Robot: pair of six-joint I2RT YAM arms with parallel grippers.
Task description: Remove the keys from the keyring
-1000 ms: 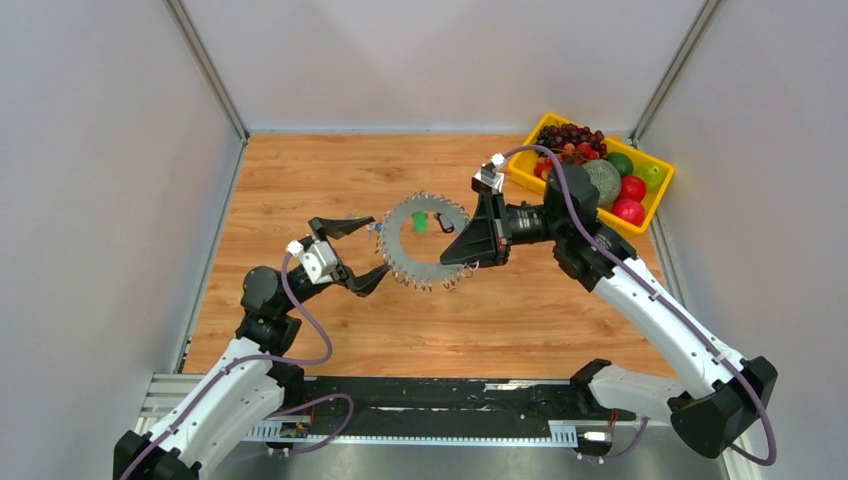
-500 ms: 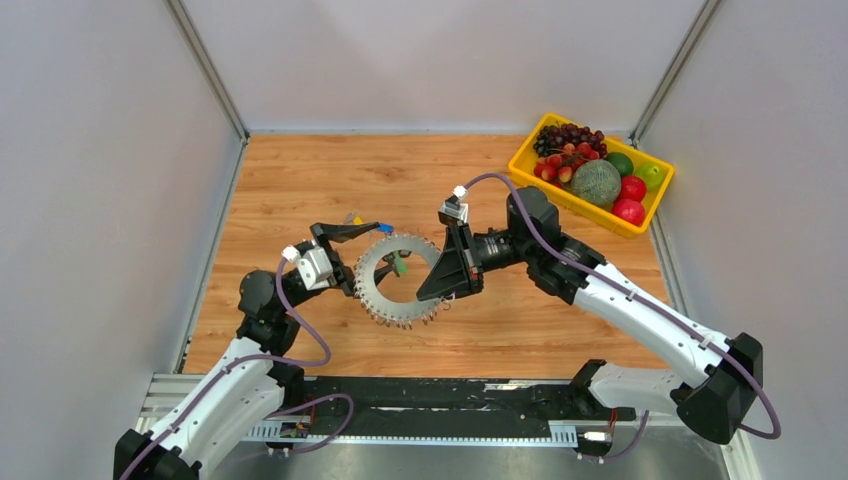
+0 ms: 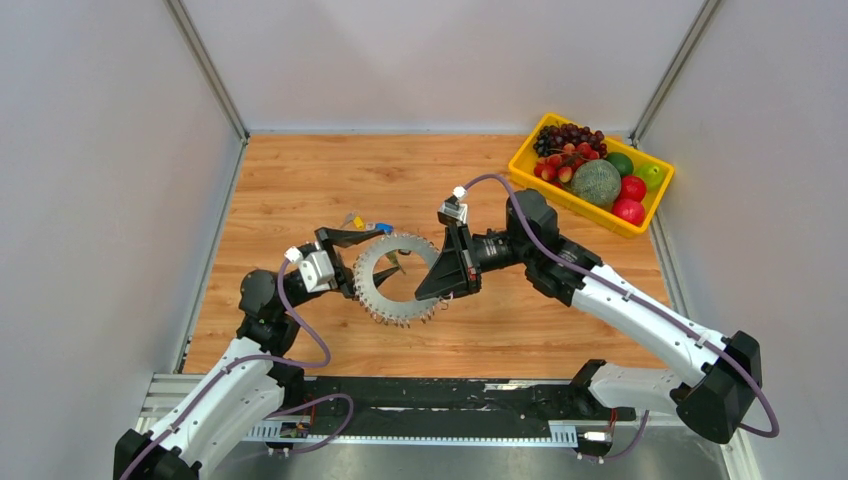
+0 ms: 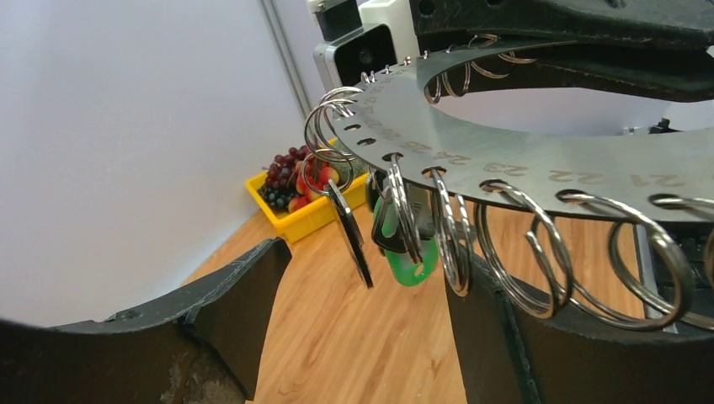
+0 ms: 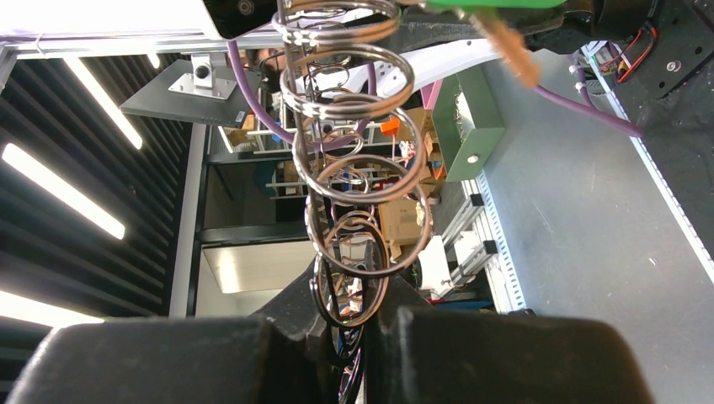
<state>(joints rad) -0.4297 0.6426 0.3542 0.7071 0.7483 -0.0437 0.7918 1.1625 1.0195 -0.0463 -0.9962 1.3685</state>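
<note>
The keyring [image 3: 372, 290] is a flat silver ring plate edged all round with split rings, held level above the table. My right gripper [image 3: 440, 275] is shut on its right rim; in the right wrist view the jaws [image 5: 366, 337] pinch the plate edge with split rings [image 5: 358, 177] stacked above. My left gripper [image 3: 355, 265] is open, its fingers either side of the ring's left rim. In the left wrist view the plate [image 4: 522, 151] fills the top, and a green-headed key [image 4: 408, 257] and a dark key [image 4: 349, 231] hang above the open left gripper [image 4: 370, 337].
A yellow crate of fruit [image 3: 590, 175] stands at the back right and shows in the left wrist view [image 4: 299, 215]. Small yellow [image 3: 355, 220] and blue [image 3: 383, 227] pieces lie on the wood just beyond my left finger. White walls enclose the table.
My right arm has carried the keyring left and nearer, into my open left gripper's span. In the last half second almost nothing moved.
</note>
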